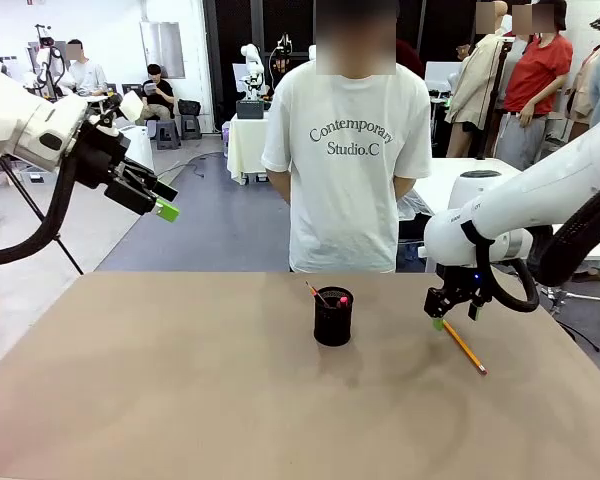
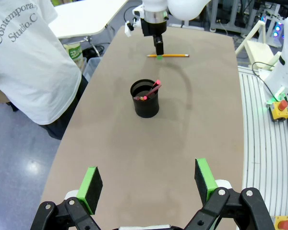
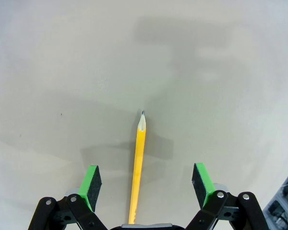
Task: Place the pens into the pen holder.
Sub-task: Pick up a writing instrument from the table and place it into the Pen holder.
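You're looking at a plain tan table (image 1: 160, 400) with a matte top and a far edge that runs straight across in front of the person. A black mesh pen holder (image 1: 332, 322) stands upright on it near the middle, toward the far side. A yellow pencil (image 1: 465, 348) lies flat and slantwise on the top to the holder's right, apart from it.

My outer finish, both arms.
White rounded shells (image 1: 540, 190); black looping cable (image 1: 62, 195); black left claw (image 2: 149, 179), right claw (image 3: 146, 179), green pads (image 2: 92, 181).
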You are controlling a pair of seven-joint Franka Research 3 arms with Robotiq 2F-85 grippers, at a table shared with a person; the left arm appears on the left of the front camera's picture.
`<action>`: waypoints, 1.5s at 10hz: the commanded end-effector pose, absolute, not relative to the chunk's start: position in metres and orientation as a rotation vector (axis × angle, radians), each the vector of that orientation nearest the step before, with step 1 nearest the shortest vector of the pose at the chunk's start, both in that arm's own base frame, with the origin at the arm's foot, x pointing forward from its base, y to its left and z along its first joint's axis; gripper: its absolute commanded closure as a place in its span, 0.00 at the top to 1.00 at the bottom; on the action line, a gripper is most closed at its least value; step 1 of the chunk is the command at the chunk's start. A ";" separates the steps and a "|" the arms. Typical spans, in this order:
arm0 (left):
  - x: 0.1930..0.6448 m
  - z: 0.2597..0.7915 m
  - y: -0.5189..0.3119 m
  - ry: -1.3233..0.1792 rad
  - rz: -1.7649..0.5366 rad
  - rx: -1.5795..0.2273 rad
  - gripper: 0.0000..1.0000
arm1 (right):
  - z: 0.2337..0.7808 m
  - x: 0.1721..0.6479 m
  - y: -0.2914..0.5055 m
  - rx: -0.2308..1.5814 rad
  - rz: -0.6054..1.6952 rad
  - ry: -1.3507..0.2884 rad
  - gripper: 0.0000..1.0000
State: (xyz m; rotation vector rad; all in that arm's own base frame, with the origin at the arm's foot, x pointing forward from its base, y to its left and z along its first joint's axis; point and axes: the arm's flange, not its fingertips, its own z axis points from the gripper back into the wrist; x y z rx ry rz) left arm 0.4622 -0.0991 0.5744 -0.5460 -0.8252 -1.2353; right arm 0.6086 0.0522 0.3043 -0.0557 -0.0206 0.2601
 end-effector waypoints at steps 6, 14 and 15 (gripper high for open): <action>0.462 0.575 -0.097 -0.827 -1.228 -0.542 1.00 | 0.292 0.622 0.051 -0.055 0.241 -0.022 0.92; 0.462 0.575 -0.097 -0.827 -1.228 -0.542 1.00 | 0.294 0.622 0.051 -0.032 0.215 0.002 0.00; 0.462 0.575 -0.097 -0.827 -1.228 -0.542 1.00 | 0.295 0.622 0.051 -0.030 0.214 0.009 0.00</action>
